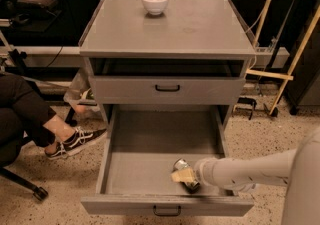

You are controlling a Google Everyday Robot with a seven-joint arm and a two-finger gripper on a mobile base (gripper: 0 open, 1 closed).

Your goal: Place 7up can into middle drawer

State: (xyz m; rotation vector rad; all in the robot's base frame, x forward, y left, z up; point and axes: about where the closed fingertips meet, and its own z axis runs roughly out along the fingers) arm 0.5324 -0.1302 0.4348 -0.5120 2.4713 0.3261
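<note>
Hand open at can, low in drawer, at its 5 o'clock corner near the front wall. Can tilted, top toward 11 o'clock. Arm enters from 3 o'clock. Bowl on worktop, 12 o'clock edge, well apart.
</note>
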